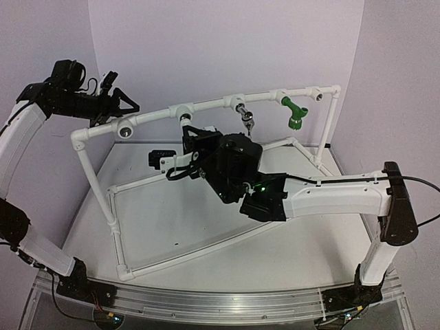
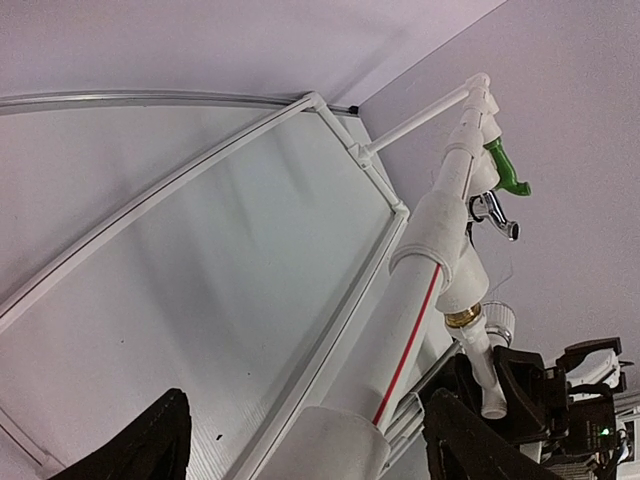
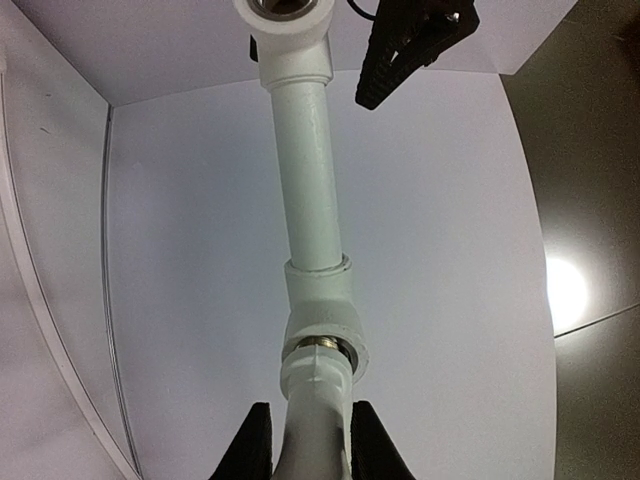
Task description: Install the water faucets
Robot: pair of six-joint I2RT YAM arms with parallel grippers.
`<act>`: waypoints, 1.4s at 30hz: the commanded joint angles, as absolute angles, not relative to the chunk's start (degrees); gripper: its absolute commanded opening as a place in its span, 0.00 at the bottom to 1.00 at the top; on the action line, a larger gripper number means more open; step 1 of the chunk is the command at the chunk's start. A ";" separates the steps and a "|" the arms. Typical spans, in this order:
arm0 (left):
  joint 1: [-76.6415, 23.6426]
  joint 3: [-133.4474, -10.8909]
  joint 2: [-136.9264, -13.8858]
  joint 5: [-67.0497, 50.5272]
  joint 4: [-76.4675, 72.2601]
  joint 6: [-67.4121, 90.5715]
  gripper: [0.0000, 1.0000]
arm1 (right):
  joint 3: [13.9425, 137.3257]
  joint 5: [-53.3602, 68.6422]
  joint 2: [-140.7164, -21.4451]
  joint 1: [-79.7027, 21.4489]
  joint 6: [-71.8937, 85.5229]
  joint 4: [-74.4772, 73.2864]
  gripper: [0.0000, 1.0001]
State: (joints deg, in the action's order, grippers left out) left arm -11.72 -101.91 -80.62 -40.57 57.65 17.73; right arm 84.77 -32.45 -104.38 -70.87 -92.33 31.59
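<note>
The big white plastic pipe frame (image 1: 206,106) carries the whole job on its top rail, and from where I stand the job looks a little past halfway.

The right claw (image 3: 310,445) is clenched on the small all-white plastic tap (image 2: 483,365). It holds the tap's inlet up into a rail fitting directly ahead of its fingertips. A brass thread ring (image 3: 322,346) shows at the joint, so I'd judge this tap is started in its socket but not yet wound home.

The left claw (image 1: 127,103) is released, its fingers spread wide on either side of the rail and gripping nothing.

Beyond the right claw, further along the rail on the side away from the left claw, two taps look fitted: a chrome metal tap (image 1: 246,119) and past it a green plastic tap (image 1: 295,113). Both hang from their fittings.

An open round socket (image 1: 126,129) sits bare just beside the left claw. Another round socket (image 1: 320,93) sits bare at the rail's far end, past the green tap. I see no spare tap lying about, and whether those two are meant to get one I cannot tell.

As for writing, I can read none: no brand, no label. The only marking is a thin red stripe (image 2: 407,340) running down the pipe between the left claw's fingers.
</note>
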 commanded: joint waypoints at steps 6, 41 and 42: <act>-12.08 -102.18 -78.31 -46.85 61.46 13.33 0.78 | 85.72 -32.03 -102.06 -69.17 -92.02 31.13 0.00; -12.11 -104.04 -80.52 -45.93 63.41 12.13 0.74 | 82.15 -38.64 -98.63 -70.94 -87.82 30.21 0.00; -12.07 -103.96 -80.53 -45.99 63.32 12.19 0.74 | 81.99 -38.96 -98.54 -71.07 -87.60 30.21 0.00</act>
State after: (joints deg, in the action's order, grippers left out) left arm -11.64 -101.97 -80.66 -43.59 60.06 10.92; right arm 82.92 -36.22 -102.09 -70.44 -89.53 27.85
